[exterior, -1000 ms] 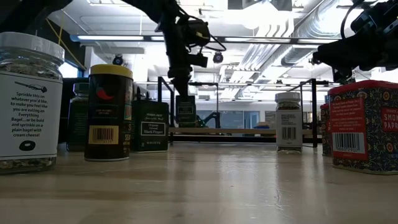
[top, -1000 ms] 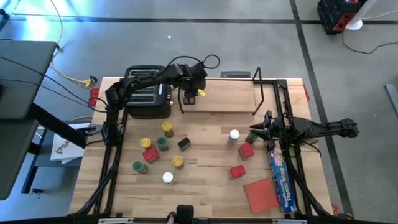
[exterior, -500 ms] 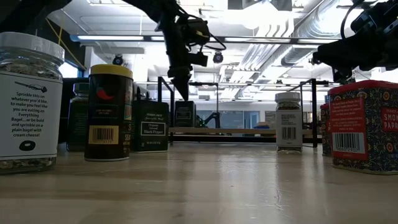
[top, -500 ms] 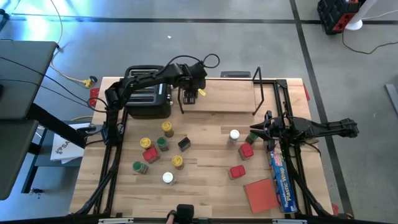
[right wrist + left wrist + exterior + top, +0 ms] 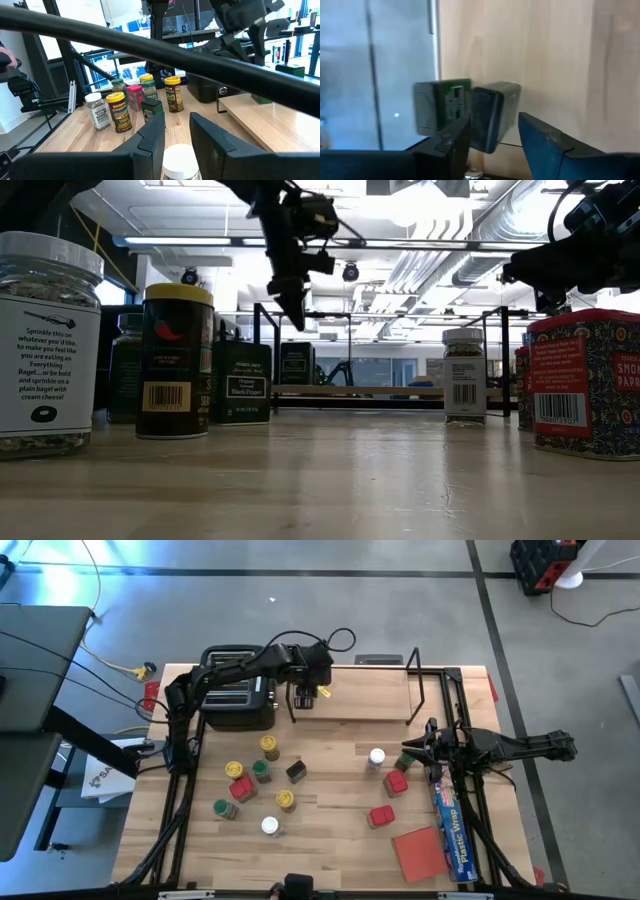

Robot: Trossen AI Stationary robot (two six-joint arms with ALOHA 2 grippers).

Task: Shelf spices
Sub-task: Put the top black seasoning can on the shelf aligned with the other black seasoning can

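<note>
My left gripper (image 5: 303, 693) (image 5: 495, 122) hangs open over the left end of the shelf (image 5: 365, 700), a wooden board with thin black rods. Right under it a dark green square jar (image 5: 297, 363) (image 5: 495, 100) stands upright on the board, clear of the fingers. In the low view the gripper (image 5: 293, 305) is just above the jar. My right gripper (image 5: 407, 758) (image 5: 177, 132) waits open at the table's right, just short of a white-lidded jar (image 5: 377, 757) (image 5: 177, 160). Other spice jars (image 5: 261, 771) stand on the table's left half.
A black toaster (image 5: 238, 700) stands left of the shelf, beside my left arm. Red square tins (image 5: 396, 782) (image 5: 381, 816) sit near my right gripper. A flat red pad (image 5: 420, 850) and a long blue wrap box (image 5: 452, 825) lie at the near right.
My left gripper has risen a little from the dark green jar and now hangs just above it. The jar has stayed upright on the shelf board.
</note>
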